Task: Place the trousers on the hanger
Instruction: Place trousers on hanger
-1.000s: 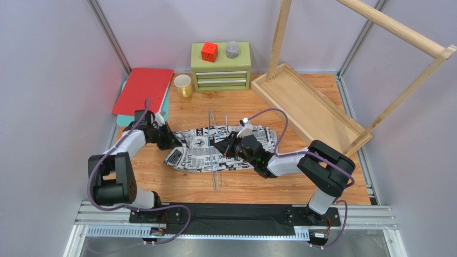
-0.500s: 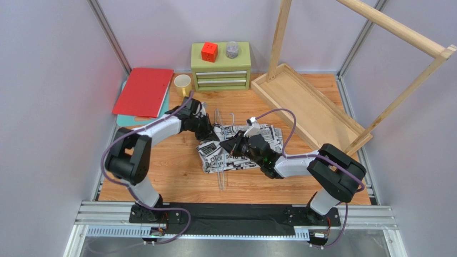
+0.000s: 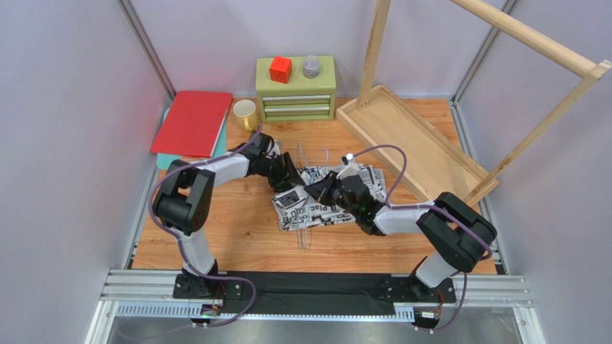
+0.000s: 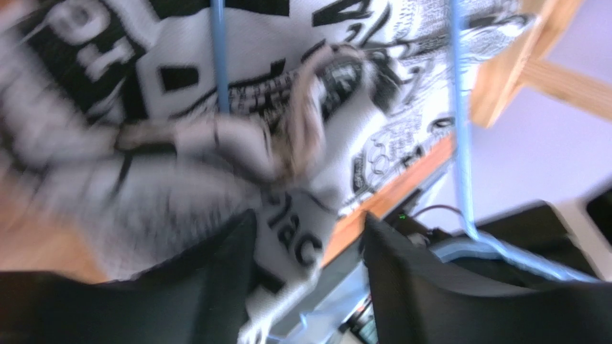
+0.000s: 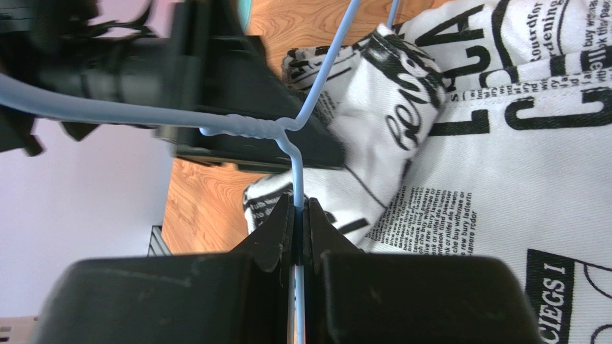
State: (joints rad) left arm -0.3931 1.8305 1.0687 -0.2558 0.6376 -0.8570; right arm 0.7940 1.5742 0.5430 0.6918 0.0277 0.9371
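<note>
Right tool [image 5: 298, 209] pinched tight on hanger [image 5: 237, 126] neck, mid tabletop [image 3: 230, 240]. Trousers [image 3: 309, 211] bunched across hanger wires. Left tool [image 4: 309, 247] jaws apart, cloth loose between. I'd hold hanger level and spread the cloth evenly.

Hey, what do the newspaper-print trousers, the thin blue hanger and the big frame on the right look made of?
The white trousers printed with black newspaper text: soft matte cloth, weave unclear; they crumple into loose folds. The thin pale blue hanger: probably coated metal wire, smooth, twisted at its neck. The big light frame: apparently bare wood, pale tan, square-cut bars.
</note>
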